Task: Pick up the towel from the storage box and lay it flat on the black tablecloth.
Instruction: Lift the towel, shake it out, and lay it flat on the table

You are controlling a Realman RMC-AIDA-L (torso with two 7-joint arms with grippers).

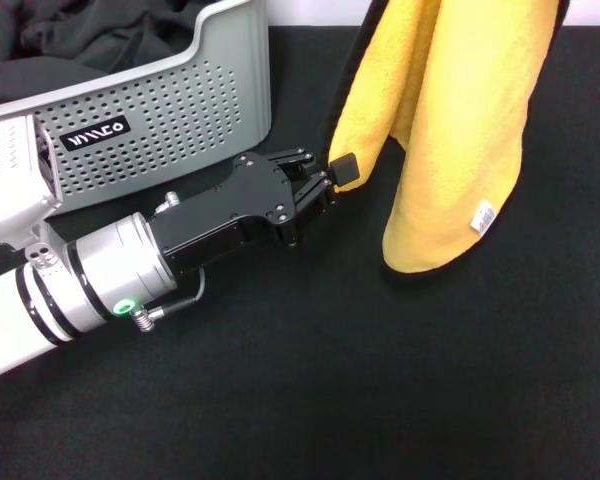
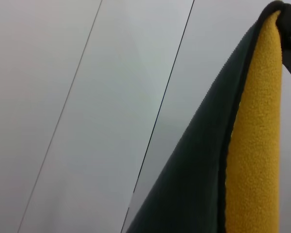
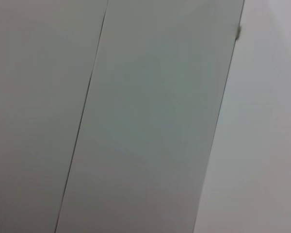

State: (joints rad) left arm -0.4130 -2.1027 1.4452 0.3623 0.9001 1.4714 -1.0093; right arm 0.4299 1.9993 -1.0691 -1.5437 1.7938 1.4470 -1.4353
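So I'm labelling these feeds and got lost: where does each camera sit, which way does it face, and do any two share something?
Head view: on the robot's head, looking forward and down at the black tablecloth, the storage box and the hanging towel; the left gripper and its arm show.
Left wrist view: on the left wrist, facing pale panels with the towel hanging close; one of its own fingers shows at the top-right edge.
Right wrist view: on the right wrist, facing only pale panels; no body shows.
Shared: head and left wrist views both show the towel.

The head view looks steeply down, close over the black tablecloth point(image 1: 310, 390). The left wrist view faces upward past the hanging towel point(image 2: 254, 145), which both views share. The right wrist view faces only pale panels point(image 3: 150, 121).
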